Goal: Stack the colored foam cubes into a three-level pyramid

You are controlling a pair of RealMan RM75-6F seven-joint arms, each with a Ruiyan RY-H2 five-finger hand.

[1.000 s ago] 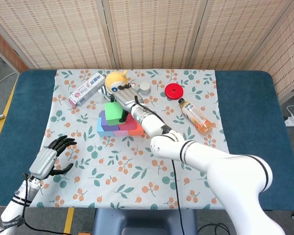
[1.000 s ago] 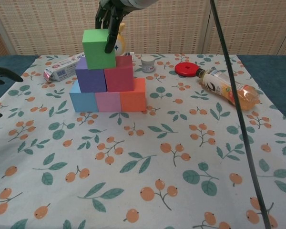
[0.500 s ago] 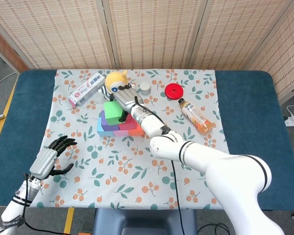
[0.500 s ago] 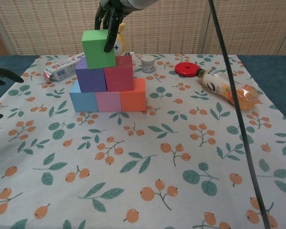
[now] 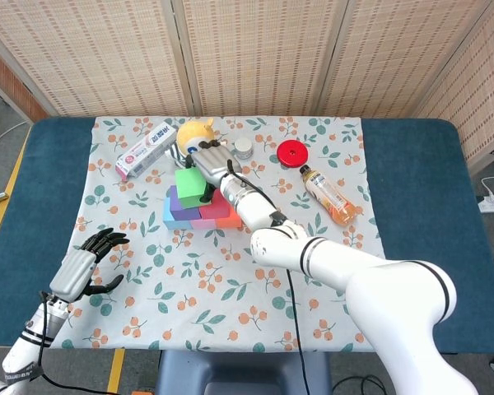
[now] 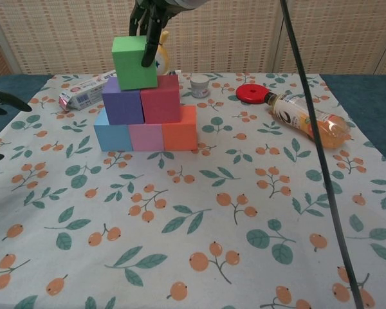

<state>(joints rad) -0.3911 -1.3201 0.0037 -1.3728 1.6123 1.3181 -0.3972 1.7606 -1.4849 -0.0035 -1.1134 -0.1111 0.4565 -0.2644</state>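
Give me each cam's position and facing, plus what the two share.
Head view: high above the near table edge, tilted down over the whole table; shows the left hand near-left and the right arm reaching out to the green cube.
Chest view: low, looking across the floral cloth at the cube stack side-on; only the right hand and left fingertips show.
Shared: green cube, right hand, juice bottle, red lid.

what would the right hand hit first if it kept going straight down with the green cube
The right hand grips the green cube, fingers pointing down. Going straight down, the cube would likely meet the purple cube and maroon cube first, though depth is uncertain.
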